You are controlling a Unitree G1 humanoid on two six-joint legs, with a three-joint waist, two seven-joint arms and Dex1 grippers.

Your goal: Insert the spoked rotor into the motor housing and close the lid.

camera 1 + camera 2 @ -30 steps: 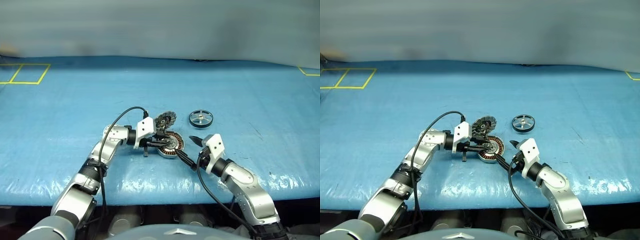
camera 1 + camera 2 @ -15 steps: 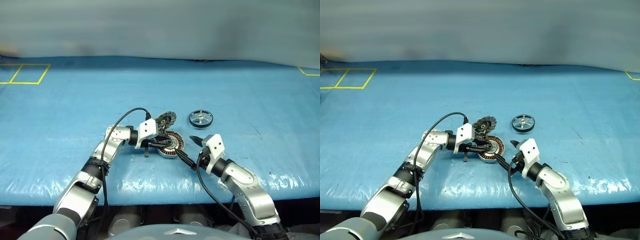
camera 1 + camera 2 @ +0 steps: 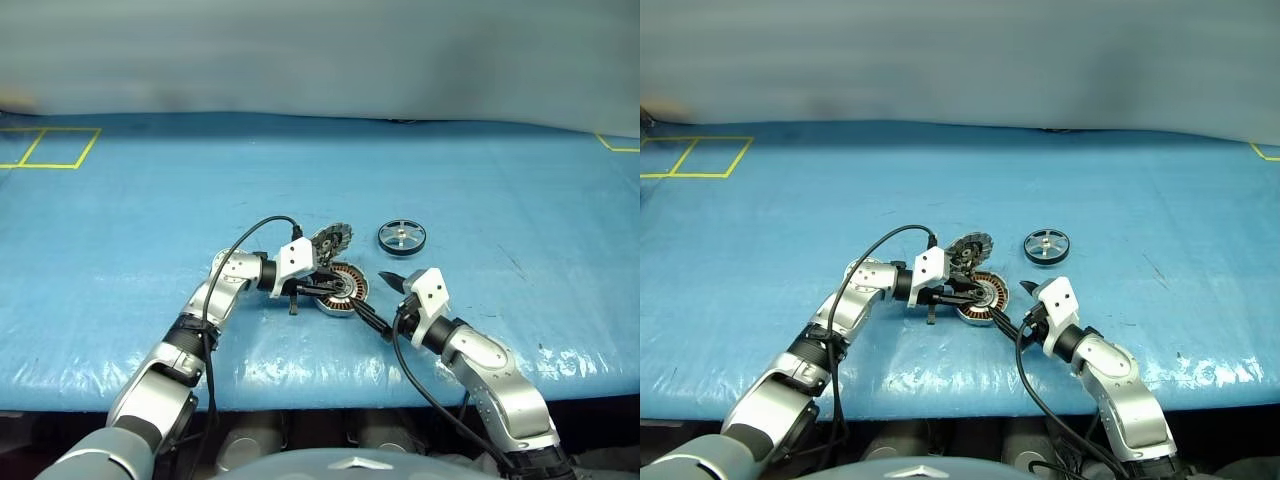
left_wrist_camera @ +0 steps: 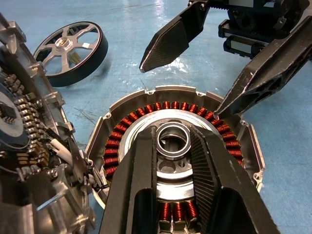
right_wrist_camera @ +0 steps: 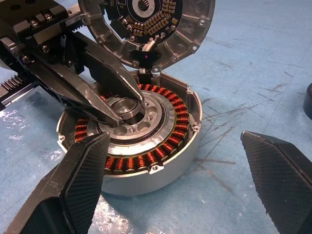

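Blue-covered tabletop [image 3: 150, 200]: motor housing [image 3: 341, 290] at centre, lid [image 3: 330, 240] tipped up, leaving the windings bare. My left pincer [image 4: 174, 141] pinches its silver hub, apparently steadying it. My right pincer [image 5: 180, 165] stands spread just beside; spoked rotor [image 3: 402, 237] lies apart, not yet inserted.

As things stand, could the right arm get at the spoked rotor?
Probably yes. The spoked rotor lies flat on the blue table, apart from the motor housing, with bare surface between it and the right gripper, whose fingers stand wide open beside the housing.
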